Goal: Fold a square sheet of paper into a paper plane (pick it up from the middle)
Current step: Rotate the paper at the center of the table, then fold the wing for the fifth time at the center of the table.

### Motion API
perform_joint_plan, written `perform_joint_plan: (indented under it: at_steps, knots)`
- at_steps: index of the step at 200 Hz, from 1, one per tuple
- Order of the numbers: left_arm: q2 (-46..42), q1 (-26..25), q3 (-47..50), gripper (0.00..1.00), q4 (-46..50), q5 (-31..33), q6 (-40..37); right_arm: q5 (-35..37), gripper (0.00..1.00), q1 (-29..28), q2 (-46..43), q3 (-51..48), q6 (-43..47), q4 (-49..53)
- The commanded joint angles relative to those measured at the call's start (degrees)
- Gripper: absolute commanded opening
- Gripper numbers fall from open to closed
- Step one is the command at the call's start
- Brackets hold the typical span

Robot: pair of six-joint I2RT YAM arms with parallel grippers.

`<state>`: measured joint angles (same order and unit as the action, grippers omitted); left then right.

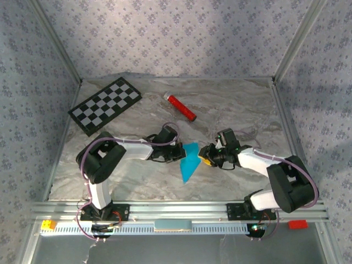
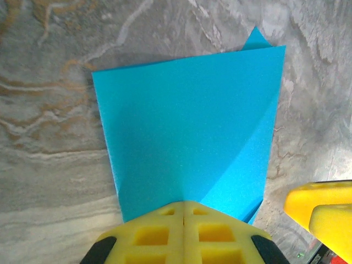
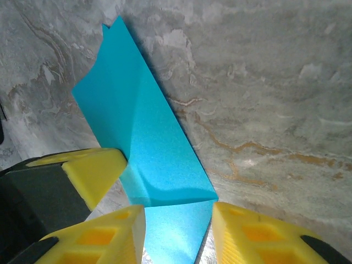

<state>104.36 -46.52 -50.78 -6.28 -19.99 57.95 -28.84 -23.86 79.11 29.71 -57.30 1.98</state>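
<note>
The walls [image 1: 165, 38] are pale grey-blue with little flower shapes all over. The table [image 1: 242, 104] top looks like grey stone with wavy brown lines. Shiny metal poles [image 1: 55, 41] stand in the back corners. A metal rail [image 1: 176, 209] runs along the near edge.

text: none readable | labels/brands: none readable | numbers: none readable | signs: none readable | scope: top and both wrist views

Left jaws tight together; right jaws apart.
</note>
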Motion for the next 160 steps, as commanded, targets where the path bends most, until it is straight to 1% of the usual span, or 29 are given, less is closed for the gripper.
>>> perform_joint_plan:
  at_steps: [1,54,90,129,160]
  knots:
    - [0.9,-0.4,-1.1,0.04,4.6,-0.3,-2.0,-2.1,0.39,0.4,1.4,0.5,1.7,0.8]
    - [0.2,-0.4,-1.0,0.03,5.9,1.2,-2.1,-2.6,0.38,0.3,3.4,1.3,2.5,0.9]
    - [0.4,-0.3,-0.8,0.03,5.4,1.3,-1.3,-3.6,0.34,0.2,4.6,1.7,2.9,1.1]
    - [1.2,-0.3,-1.0,0.03,5.9,1.5,-0.7,-3.1,0.34,-0.1,5.4,2.4,3.5,2.5]
    - [1.4,-0.3,-0.6,0.01,6.2,2.3,0.0,-3.8,0.31,-0.9,6.4,2.9,4.2,2.3]
